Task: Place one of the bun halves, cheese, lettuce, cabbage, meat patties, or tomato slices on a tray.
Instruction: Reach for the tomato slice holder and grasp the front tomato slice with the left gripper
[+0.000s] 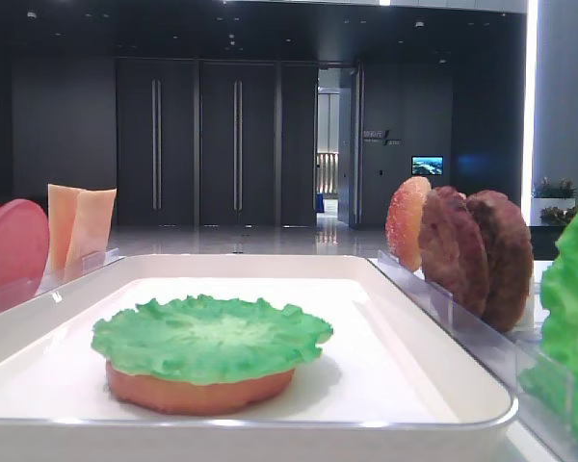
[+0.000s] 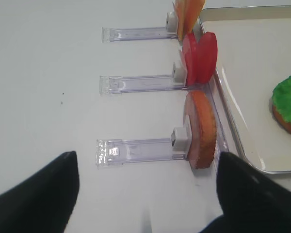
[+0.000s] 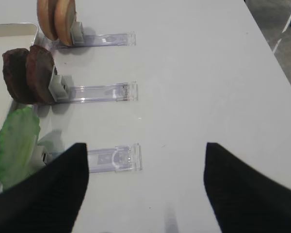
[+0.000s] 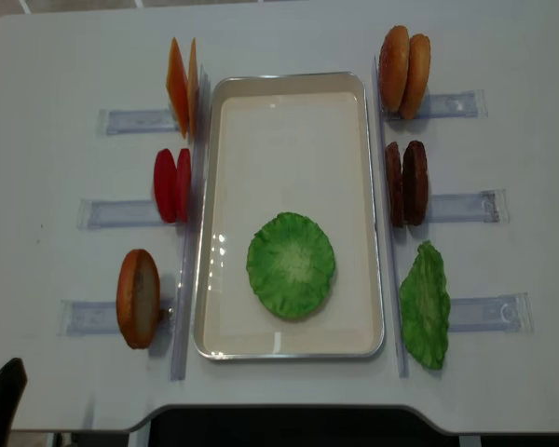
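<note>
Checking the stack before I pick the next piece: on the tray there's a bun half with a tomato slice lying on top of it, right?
Not quite. A bun half does lie on the tray, but what covers it is the green lettuce, not a tomato slice. The tomato slices stand in their holder left of the tray. The exterior high view shows the stack.

Left tool (image 2: pixel 145 194): jaws spread wide, two dark fingers (image 2: pixel 39 199) at lower corners of left wrist view, nothing between them. Right tool (image 3: pixel 145 189): jaws likewise wide apart, empty, hovering above surface. Overhead view: only dark corner of left arm (image 4: pixel 2 399) at near left edge.
</note>
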